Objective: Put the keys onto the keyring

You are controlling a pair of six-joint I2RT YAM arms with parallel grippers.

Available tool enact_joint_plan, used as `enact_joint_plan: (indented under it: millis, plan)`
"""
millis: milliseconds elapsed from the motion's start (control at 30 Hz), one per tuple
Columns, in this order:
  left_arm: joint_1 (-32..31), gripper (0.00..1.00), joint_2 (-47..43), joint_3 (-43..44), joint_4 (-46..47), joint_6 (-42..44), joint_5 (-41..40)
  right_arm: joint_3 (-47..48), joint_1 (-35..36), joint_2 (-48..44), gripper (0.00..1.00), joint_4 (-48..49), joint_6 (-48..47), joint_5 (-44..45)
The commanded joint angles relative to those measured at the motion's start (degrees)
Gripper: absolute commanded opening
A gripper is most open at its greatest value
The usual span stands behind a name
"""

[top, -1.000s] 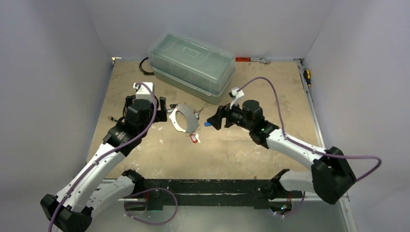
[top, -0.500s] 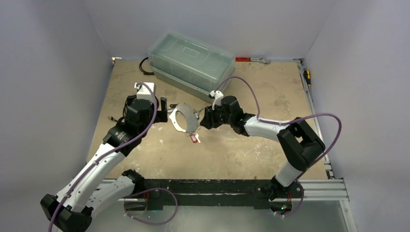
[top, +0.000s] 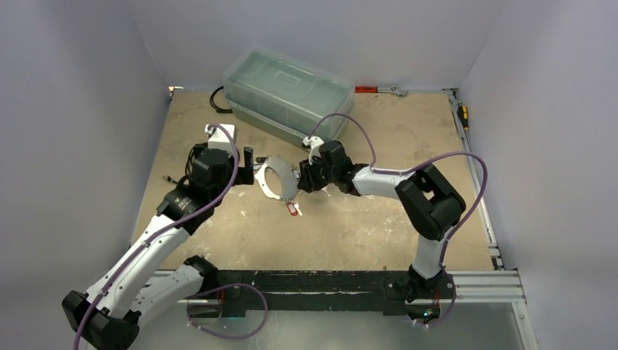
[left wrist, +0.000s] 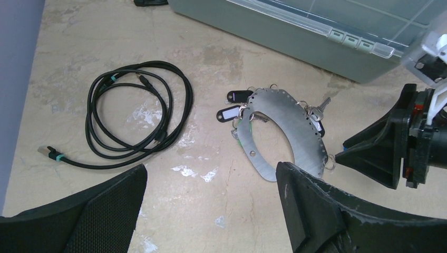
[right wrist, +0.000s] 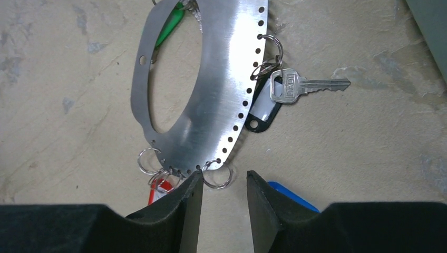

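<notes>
Right gripper [right wrist: 221,178] low at edge of keyring [right wrist: 221,89], jaws parted narrowly; small split ring [right wrist: 217,182] lies between tips, not visibly pinched. Keyring lies on tan table [top: 364,219], mid-table, in front of clear storage box [top: 291,91]. Silver key [right wrist: 298,84] and black tag [right wrist: 262,117] linked to rim hole on one side; red tag [right wrist: 157,191] and green tag [right wrist: 169,25] also at rim. Blue tag [right wrist: 289,194] on table just beside one right finger. Left gripper [left wrist: 211,168] spread wide, gripping nothing, near keyring's opposite side. Coiled black cable [left wrist: 137,110] beyond, apart from keyring.
</notes>
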Motion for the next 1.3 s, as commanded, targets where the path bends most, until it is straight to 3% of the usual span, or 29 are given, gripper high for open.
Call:
enact_joint_plan:
  millis: [0,700,933,1267]
  plan:
    - [0.4,0.91,-0.7,1.0,2.1,0.6,0.7,2.9,0.3,1.1,0.39,-1.5,-2.9,2.0]
    - [0.4,0.91,-1.9,0.7,2.3,0.6,1.8,5.3,3.9,5.8,0.38,-8.2,-8.4,10.0]
    - [0.4,0.91,-2.2,0.6,2.3,0.5,2.1,4.0,5.0,5.8,0.31,-8.8,-9.6,7.1]
    - [0.4,0.91,-2.2,0.6,2.4,0.6,2.2,5.0,6.8,7.5,0.38,-9.6,-11.2,8.1]
